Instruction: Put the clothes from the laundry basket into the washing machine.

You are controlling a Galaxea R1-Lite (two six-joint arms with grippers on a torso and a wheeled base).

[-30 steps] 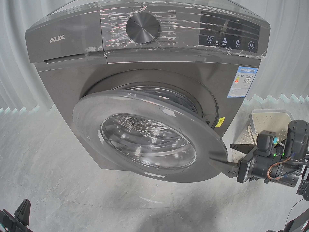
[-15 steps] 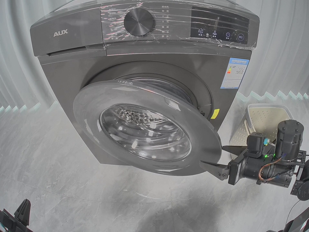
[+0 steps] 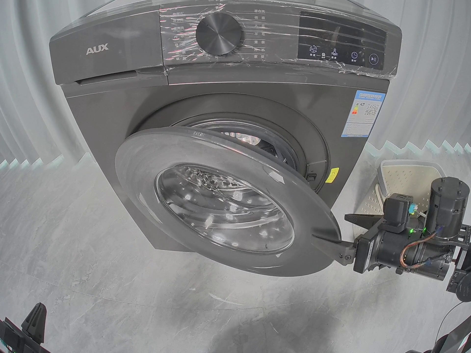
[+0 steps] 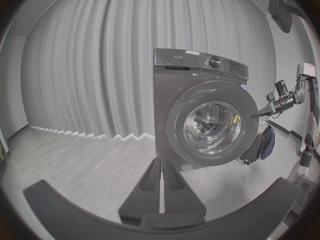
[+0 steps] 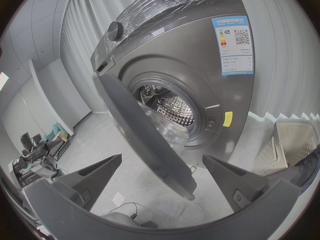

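In the head view, the washer (image 3: 221, 94) is standing on the floor (image 3: 88, 270) with its back toward the curtain (image 3: 24, 74). Its door (image 3: 223, 207) is hanging partly open, hinged on the robot's left and swinging out toward the camera. The right gripper (image 3: 332, 229) is sitting at the door's free edge, its fingers spread, with one finger in front of the door's outer face. The basket (image 3: 409, 182) is resting on the floor just beside the washer's right side, behind the right arm.

In the left wrist view, the left gripper (image 4: 162, 170) is hanging low over the floor, well apart from the washer, its fingers pressed together and holding nothing. Across the floor, the door is showing its round glass face-on, and the right gripper is meeting the rim at its right side. Dark clothes (image 4: 261, 147) are draping over the basket's wall, just beside the washer's lower right corner.

In the right wrist view, the right gripper's fingers are standing wide apart with the door's edge running between them; whether both are touching it I cannot tell. Behind the door, the drum (image 5: 170, 105) is showing its perforated steel through the opening. The basket is sitting at the floor's right, with dark cloth spilling over its near rim.
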